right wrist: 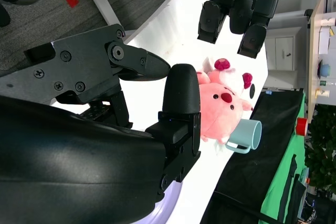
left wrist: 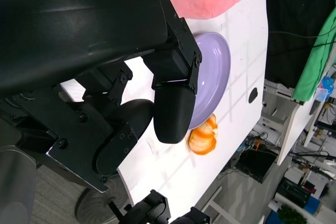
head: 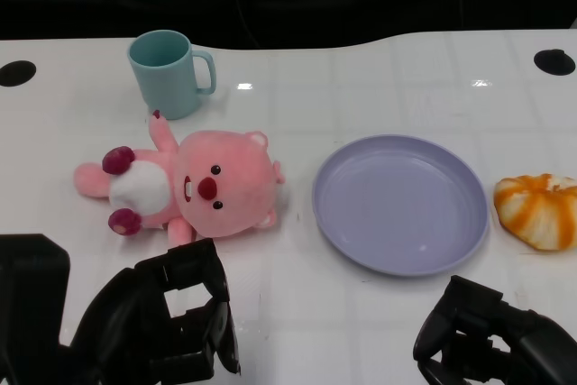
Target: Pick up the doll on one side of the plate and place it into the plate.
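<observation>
Both robot hands, left and right, hang empty; doll lies untouched at 9 o'clock of plate.

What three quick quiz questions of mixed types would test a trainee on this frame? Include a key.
1. True or false: the pink doll already lies in the purple plate.
2. Multiple choice: what sits on the far side of the plate from the doll? A) teal mug B) orange-and-white striped toy C) spoon
3. Short answer: what does each hand hold?

Key
1. False. The doll lies on the table beside the plate, which holds nothing.
2. B. The striped toy; the teal mug stands behind the doll.
3. Nothing. The left hand and right hand hover near the table's front edge, fingers closed or nearly so.
</observation>
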### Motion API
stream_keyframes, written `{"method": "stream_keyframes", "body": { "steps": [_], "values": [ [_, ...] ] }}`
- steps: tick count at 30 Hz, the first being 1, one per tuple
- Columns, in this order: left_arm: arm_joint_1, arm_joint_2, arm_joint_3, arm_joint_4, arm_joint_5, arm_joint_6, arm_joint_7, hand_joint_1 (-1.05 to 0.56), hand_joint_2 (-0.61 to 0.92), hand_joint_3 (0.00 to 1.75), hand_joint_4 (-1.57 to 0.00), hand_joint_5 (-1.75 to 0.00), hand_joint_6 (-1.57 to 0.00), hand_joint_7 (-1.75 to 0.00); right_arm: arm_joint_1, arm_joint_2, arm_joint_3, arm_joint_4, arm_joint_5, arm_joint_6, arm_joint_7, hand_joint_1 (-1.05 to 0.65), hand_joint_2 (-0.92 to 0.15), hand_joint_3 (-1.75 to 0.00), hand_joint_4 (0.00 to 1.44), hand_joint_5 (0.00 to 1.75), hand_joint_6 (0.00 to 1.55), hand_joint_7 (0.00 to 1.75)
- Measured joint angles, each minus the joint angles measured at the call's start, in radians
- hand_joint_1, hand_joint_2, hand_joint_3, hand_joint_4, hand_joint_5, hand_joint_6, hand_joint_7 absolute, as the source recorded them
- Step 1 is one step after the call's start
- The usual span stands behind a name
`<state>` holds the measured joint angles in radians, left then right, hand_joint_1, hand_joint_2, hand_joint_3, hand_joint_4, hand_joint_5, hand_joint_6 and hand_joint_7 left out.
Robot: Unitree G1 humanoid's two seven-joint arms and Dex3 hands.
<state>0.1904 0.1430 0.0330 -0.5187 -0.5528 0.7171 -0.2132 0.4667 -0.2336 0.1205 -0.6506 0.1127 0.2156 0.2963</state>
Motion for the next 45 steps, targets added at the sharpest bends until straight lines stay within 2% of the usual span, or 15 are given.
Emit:
{"method": "stream_keyframes", "body": {
  "steps": [31,35,36,39,45],
  "values": [
    [0.0,0.001,0.0,0.0,0.001,-0.001,0.0,-0.1,0.4,1.52,-0.93,-1.75,-0.77,-1.74,-0.002,0.0,0.001,0.003,-0.001,-0.004,0.0,-0.24,-0.88,-0.59,0.63,1.75,0.45,1.63],
    [0.0,0.001,0.001,0.001,0.0,-0.007,-0.001,-0.09,0.43,1.47,-0.88,-1.7,-0.82,-1.58,-0.002,0.0,0.001,0.003,-0.001,-0.004,0.0,-0.23,-0.88,-0.6,0.63,1.75,0.45,1.63],
    [0.0,0.0,0.003,0.001,-0.001,-0.01,-0.001,-0.1,0.46,1.4,-0.87,-1.61,-0.83,-1.44,-0.002,0.0,0.001,0.003,-0.001,-0.004,0.0,-0.23,-0.88,-0.6,0.63,1.75,0.44,1.63],
    [0.0,-0.003,0.006,0.001,-0.001,-0.022,-0.001,-0.11,0.47,1.33,-0.81,-1.51,-0.81,-1.23,-0.003,0.0,0.001,0.003,-0.001,-0.005,0.0,-0.23,-0.88,-0.6,0.62,1.75,0.44,1.63],
    [-0.006,-0.004,0.016,0.006,-0.002,-0.054,-0.004,-0.18,0.43,1.28,-0.71,-1.46,-0.77,-1.04,-0.005,0.0,0.003,0.005,-0.003,-0.005,0.0,-0.23,-0.88,-0.6,0.63,1.75,0.44,1.64]
  ]
}}
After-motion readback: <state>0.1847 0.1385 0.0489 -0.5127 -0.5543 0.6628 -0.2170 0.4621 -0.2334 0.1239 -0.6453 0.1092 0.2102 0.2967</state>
